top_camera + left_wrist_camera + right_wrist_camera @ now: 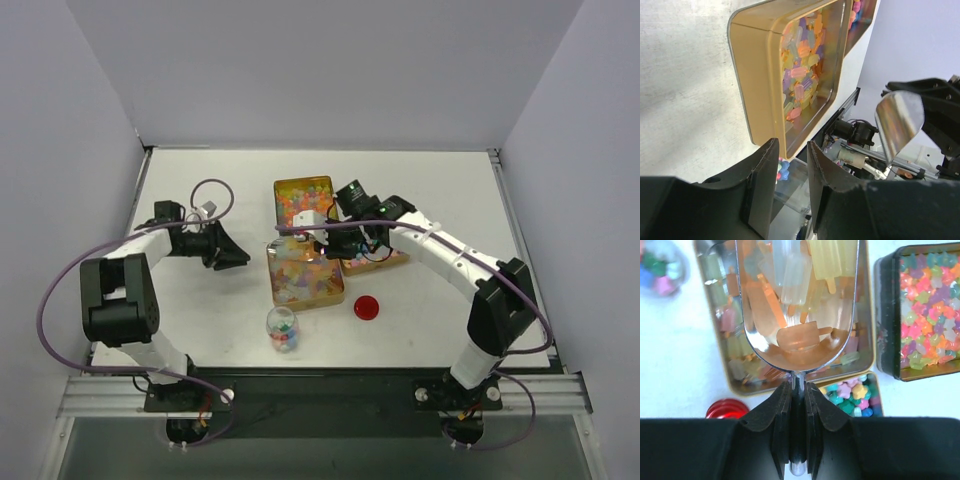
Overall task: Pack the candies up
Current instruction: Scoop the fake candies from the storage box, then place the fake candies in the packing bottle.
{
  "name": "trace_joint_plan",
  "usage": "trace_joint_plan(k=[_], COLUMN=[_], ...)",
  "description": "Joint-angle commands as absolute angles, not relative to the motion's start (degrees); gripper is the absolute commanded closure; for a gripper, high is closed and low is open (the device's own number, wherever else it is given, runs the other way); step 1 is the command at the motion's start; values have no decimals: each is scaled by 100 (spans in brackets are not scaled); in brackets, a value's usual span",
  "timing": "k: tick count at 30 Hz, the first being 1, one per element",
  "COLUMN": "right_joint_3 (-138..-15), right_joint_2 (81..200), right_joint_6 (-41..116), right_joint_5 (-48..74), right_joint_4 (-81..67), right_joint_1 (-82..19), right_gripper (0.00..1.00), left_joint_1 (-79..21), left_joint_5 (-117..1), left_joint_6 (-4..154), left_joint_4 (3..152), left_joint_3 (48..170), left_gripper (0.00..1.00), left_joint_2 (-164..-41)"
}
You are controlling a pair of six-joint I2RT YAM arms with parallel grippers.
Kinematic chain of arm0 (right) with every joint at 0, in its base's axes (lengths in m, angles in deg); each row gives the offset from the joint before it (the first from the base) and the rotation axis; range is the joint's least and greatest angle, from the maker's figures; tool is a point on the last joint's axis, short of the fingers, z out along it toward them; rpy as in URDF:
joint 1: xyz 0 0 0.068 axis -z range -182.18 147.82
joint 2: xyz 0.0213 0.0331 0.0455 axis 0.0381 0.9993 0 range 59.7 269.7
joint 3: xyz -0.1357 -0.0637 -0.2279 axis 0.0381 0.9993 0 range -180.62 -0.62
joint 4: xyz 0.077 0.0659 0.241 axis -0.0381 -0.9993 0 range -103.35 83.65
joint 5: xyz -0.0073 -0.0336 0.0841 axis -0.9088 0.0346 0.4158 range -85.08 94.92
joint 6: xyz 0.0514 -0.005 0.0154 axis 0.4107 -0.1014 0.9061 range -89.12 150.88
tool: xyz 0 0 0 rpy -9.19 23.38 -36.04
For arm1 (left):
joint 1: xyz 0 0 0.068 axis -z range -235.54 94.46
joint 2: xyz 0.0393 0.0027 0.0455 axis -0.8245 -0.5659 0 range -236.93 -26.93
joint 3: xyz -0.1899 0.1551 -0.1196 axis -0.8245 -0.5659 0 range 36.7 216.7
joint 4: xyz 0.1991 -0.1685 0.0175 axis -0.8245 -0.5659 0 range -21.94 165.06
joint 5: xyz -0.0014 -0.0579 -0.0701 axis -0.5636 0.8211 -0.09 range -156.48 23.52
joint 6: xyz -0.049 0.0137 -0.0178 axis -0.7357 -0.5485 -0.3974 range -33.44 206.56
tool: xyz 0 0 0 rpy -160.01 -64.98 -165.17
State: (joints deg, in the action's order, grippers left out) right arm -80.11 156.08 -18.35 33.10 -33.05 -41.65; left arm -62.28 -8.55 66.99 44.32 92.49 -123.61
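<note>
Popsicle-shaped pastel candies (300, 278) fill a gold tin (338, 298) at mid-table. My right gripper (335, 240) is shut on the handle of a metal scoop (799, 305), which holds several candies above that tin (715, 375). A small clear jar (282, 328) with multicoloured candies stands in front of the tin. My left gripper (235, 255) hovers left of the tin, open and empty. In the left wrist view the tin (760, 90), the scoop (899, 122) and part of the jar (790, 175) show beyond my gripper (792, 145).
A second tin of bear-shaped candies (303, 200) stands behind the gold one, also in the right wrist view (925, 310). A third tin (855, 395) lies under my right wrist. A flat red lid (368, 307) lies right of the jar. Walls enclose the table.
</note>
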Motion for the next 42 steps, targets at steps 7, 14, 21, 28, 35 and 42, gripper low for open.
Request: trace_joint_plan(k=[7, 14, 21, 28, 35, 42], right_joint_3=[-8517, -8561, -8710, -9062, -9414, -9677], right_joint_2=[14751, 14619, 14759, 15014, 15357, 15550], right_joint_6=[-3046, -3547, -3688, -3556, -3398, -3337], right_joint_5=[2751, 2224, 1556, 1108, 615, 211], right_joint_4=[-5495, -6391, -6647, -6831, -7103, -7297], right_joint_1=[-4840, -5254, -5658, -5975, -6151, -6283], right_gripper=[100, 100, 100, 100, 100, 100], left_joint_1=[-6248, -6310, -6309, -6309, -6301, -6344], left_joint_5=[-1401, -1946, -2166, -2175, -2104, -2051], left_joint_6=[6696, 6933, 6969, 6934, 6723, 6583], left_joint_4=[4869, 4887, 5036, 5203, 5510, 5748], left_joint_3=[9243, 8962, 8575, 8285, 8083, 7933], left_gripper=[41, 14, 14, 14, 14, 14], left_joint_2=[-11298, -10630, -10085, -9628, -9364, -9153])
